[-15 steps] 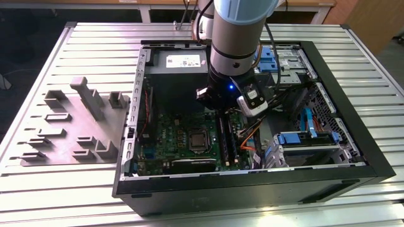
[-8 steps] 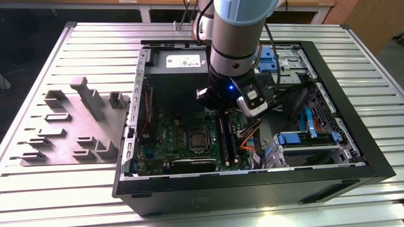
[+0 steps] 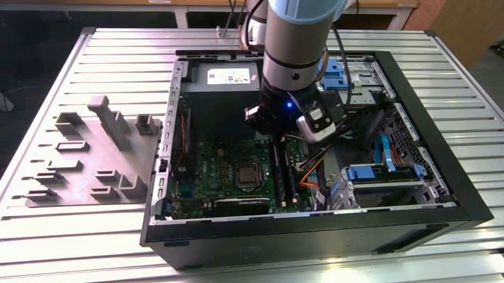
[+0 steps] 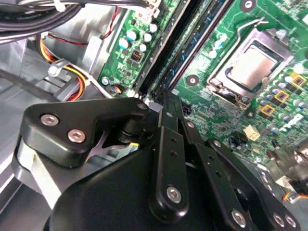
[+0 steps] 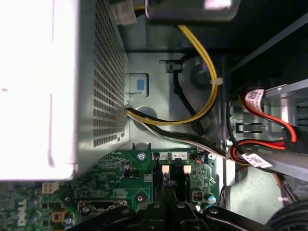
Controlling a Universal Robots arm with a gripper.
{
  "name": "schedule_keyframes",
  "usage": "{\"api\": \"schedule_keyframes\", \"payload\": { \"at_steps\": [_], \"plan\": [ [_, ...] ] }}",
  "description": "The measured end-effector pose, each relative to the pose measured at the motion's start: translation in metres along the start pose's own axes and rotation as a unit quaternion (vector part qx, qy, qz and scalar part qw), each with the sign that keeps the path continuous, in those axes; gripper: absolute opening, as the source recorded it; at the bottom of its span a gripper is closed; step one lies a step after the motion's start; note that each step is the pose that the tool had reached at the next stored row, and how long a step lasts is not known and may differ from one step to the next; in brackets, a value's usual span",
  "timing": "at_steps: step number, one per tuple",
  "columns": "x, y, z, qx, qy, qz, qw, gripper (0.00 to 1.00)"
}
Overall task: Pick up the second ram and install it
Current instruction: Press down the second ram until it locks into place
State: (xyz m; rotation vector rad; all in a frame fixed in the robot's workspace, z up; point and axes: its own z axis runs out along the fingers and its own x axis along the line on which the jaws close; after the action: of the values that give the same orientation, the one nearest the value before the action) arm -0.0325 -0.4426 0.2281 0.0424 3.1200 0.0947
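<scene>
A slatted metal bench point(image 3: 94, 236) carries an open computer case point(image 3: 315, 233) lying on its side, with a grey plastic holder tray point(image 3: 87, 159) beside it toward the exterior view's left. The robot arm point(image 3: 298, 53) reaches straight down into the case, over the green motherboard point(image 3: 228, 177). The silver power-supply box point(image 3: 228, 76) sits at the far end of the case, and blue drive brackets point(image 3: 378, 172) lie toward the exterior view's right. In the second wrist view the processor socket point(image 4: 252, 67) lies next to the long black memory slots point(image 4: 185, 45). The claw point(image 4: 166, 103) hovers just above the near end of those slots, its black fingers point(image 4: 168, 144) drawn close together; I cannot tell whether they pinch anything. The second ram is not something I can pick out for certain: a dark strip lies along the slots, seated or not I cannot tell. Yellow and orange cables point(image 5: 204, 67) run beside the power supply.
</scene>
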Motion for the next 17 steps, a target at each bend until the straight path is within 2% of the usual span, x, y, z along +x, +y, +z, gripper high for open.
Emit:
{"api": "schedule_keyframes", "payload": {
  "at_steps": [2, 7, 13, 17],
  "plan": [
    [0.0000, 0.0002, -0.0035, 0.0002, 0.0001, 0.000, 1.0000, 0.10],
    [-0.0001, -0.0015, -0.0052, 0.0005, 0.0001, 0.000, 1.0000, 0.10],
    [-0.0005, -0.0134, -0.0058, 0.0004, 0.0000, 0.000, 1.0000, 0.10],
    [-0.0008, -0.0251, -0.0065, 0.0005, 0.0000, 0.000, 1.0000, 0.10]
  ]
}}
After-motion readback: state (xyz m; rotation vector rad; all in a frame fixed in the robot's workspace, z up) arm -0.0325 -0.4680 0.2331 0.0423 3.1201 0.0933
